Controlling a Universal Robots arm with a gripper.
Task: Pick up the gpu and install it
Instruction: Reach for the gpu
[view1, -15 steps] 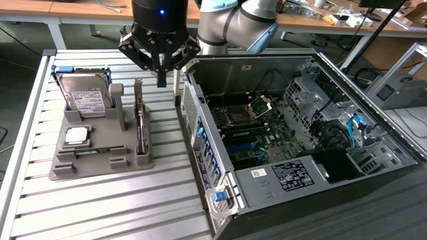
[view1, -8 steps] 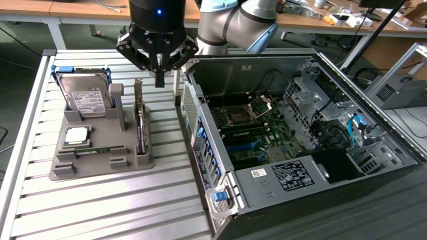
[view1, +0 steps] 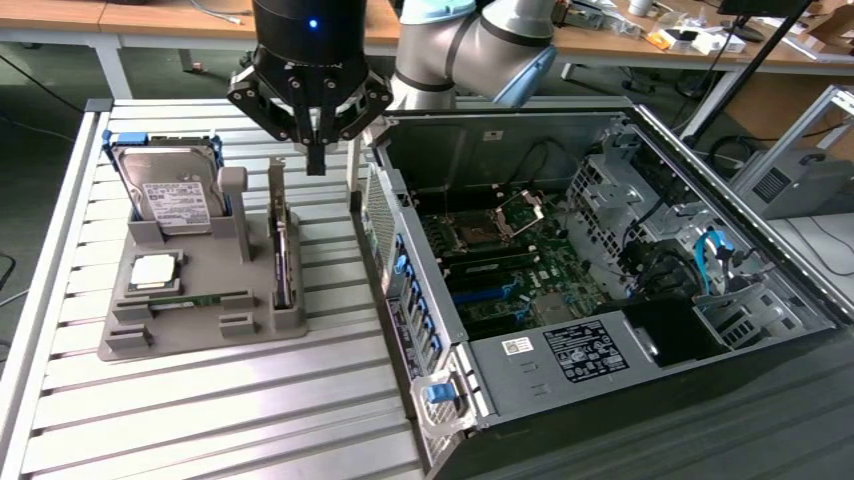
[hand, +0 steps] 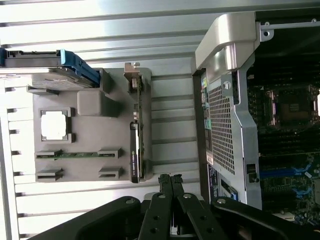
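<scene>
While the gpu (view1: 282, 262) is seen standing on edge in its slot in the grey holder (view1: 200, 335), the pick-up has to be judged as not yet made. The gripper (view1: 316, 162) is held above the holder, over the side nearest the open computer case (view1: 561, 260), with its fingers pressed together and nothing caught between them. Clear air is left between the fingertips and the card. From the wrist view the same is confirmed: the gripper (hand: 170, 181) is drawn tight and empty, and the gpu (hand: 137, 145) is parked in the holder (hand: 92, 132), bracket end up against its rim. Elsewhere on the holder a hard drive (view1: 171, 195), a square processor chip (view1: 154, 270) and a green memory stick (view1: 187, 300) are laid out, all untouched. Just beside the holder the case is lying open with its board exposed. So both halves of the job, the lift and the install, are counted as outstanding.
</scene>
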